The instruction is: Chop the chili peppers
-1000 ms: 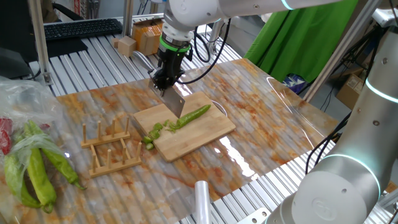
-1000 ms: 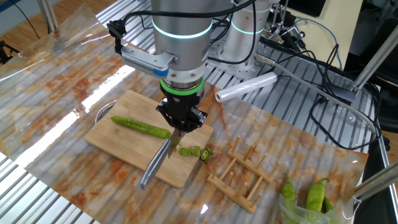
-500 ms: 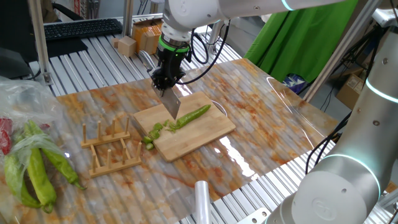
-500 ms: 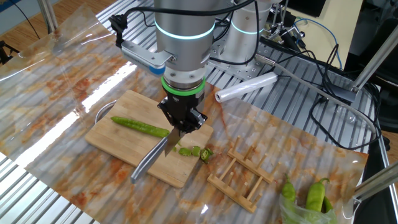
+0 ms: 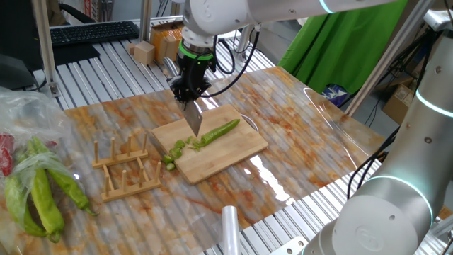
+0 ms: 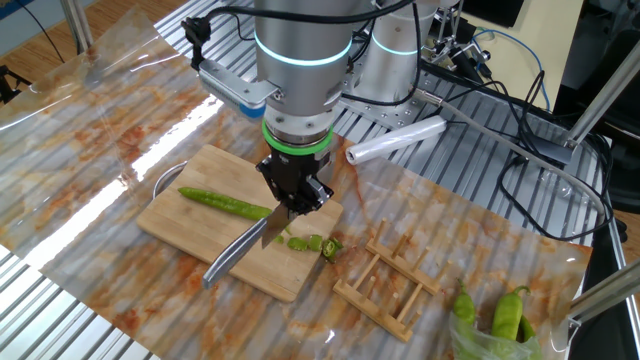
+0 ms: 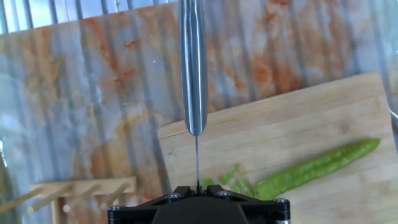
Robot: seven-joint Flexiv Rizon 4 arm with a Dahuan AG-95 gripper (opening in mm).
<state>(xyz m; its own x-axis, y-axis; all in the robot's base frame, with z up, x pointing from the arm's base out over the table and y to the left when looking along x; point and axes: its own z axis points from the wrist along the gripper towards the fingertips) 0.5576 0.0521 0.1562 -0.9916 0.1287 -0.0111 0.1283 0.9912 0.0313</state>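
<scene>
The tool (image 6: 294, 203) grips the knife (image 6: 240, 254) tightly above the cutting board (image 5: 212, 152) — the chili (image 5: 216, 132) lies there, partly cut. A crooked blade could push it away — no clean slice.

Arm: single, reaching in from above, wrist vertical; gripper (image 6: 293, 203): pointing straight down; jaws: closed tight on a knife (image 6: 243, 250); fingers: dark, clamped at the blade's upper end.

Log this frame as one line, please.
gripper: shut on knife | blade over cutting board | chili: partly chopped, pieces at board edge
</scene>
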